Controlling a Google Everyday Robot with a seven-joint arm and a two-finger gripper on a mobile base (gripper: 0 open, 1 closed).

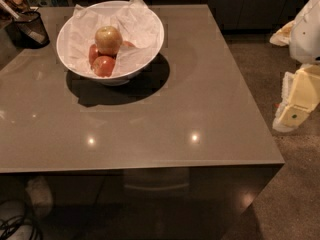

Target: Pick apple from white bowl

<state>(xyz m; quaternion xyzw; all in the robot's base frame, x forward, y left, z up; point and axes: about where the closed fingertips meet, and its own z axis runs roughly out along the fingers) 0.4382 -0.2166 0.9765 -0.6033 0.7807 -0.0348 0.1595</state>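
Observation:
The apple point(108, 39), round and golden yellow-green with a reddish blush, sits on top of smaller red apples point(103, 65) in the white bowl point(150, 46). The bowl is wide, glossy and lined with crumpled white paper. It stands at the far left of the grey-brown table point(190, 104). My gripper point(293, 113), pale yellow and white, hangs at the right edge of the view. It is beyond the table's right side and far from the bowl, with nothing seen in it.
A small dark mesh cup point(31, 29) with utensils stands at the table's far left corner, next to the bowl. The white arm body point(309, 29) fills the upper right. Dark cabinets run along the back. Cables point(17, 226) lie on the floor at the lower left.

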